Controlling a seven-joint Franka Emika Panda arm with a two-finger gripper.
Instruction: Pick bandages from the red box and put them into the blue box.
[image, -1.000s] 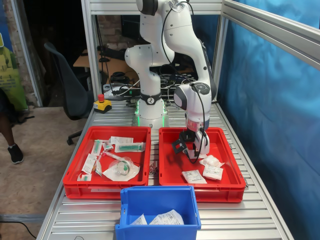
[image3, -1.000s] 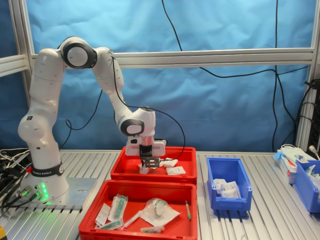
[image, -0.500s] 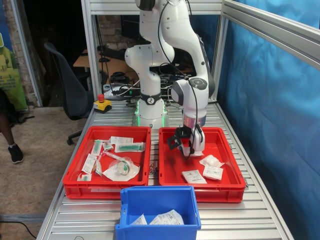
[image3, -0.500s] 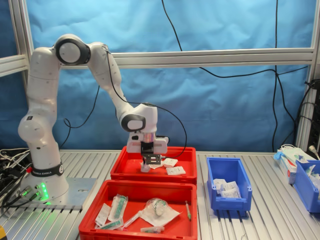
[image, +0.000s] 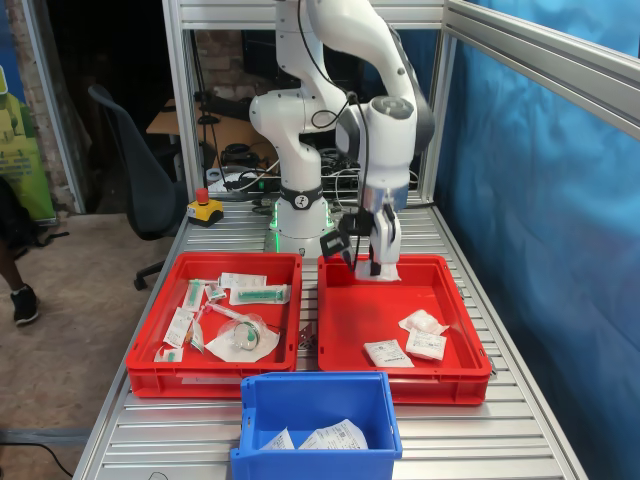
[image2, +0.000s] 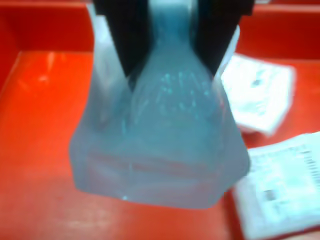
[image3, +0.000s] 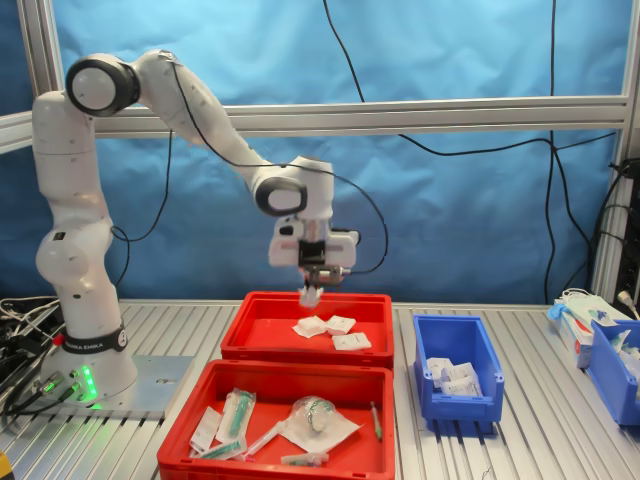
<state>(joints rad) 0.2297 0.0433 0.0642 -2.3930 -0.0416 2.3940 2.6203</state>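
— Where was the packet?
— My gripper (image: 378, 262) pinched one bandage (image2: 160, 145); it hung above the red box (image3: 372, 312); three more lay inside; the blue box (image: 315, 397) sat nearby.

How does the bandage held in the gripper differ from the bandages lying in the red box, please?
The held bandage hangs in the air, pinched at its top by the gripper; the three loose bandages lie flat on the floor of the red box. The held one hangs upright above the tray's far end; the loose ones cluster nearer the blue box. All are white sealed packets.
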